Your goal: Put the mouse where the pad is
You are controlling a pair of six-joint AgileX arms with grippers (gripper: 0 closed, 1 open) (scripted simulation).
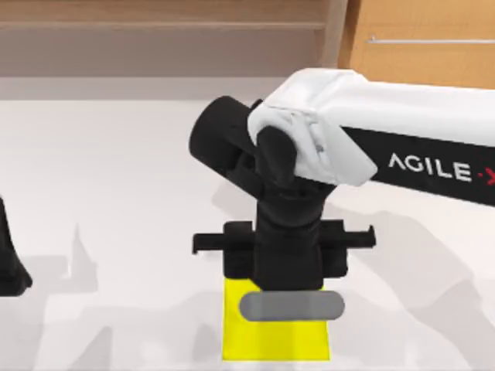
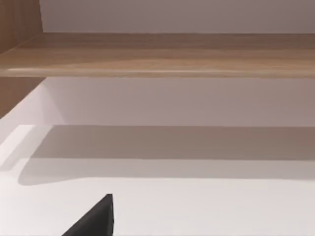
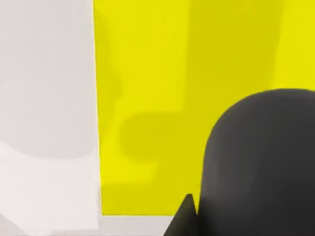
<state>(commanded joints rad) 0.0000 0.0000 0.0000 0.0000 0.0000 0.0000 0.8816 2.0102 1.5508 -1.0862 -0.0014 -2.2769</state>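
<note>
The yellow pad (image 1: pixel 274 340) lies flat near the table's front edge, about at the middle. The grey pill-shaped mouse (image 1: pixel 291 306) sits crosswise over the pad's far half, just below my right gripper (image 1: pixel 288 287), which reaches down from the white arm. In the right wrist view the mouse (image 3: pixel 261 167) bulks large and dark over the pad (image 3: pixel 162 73), with one black fingertip (image 3: pixel 184 219) tight against its side. A soft shadow falls on the pad beside it. The right gripper is shut on the mouse. My left gripper (image 1: pixel 9 267) stays parked at the left edge.
The white tabletop (image 1: pixel 116 193) spreads to the left and behind the pad. A wooden shelf and wall panel (image 1: pixel 170 31) run along the back, and the shelf edge (image 2: pixel 157 59) also crosses the left wrist view.
</note>
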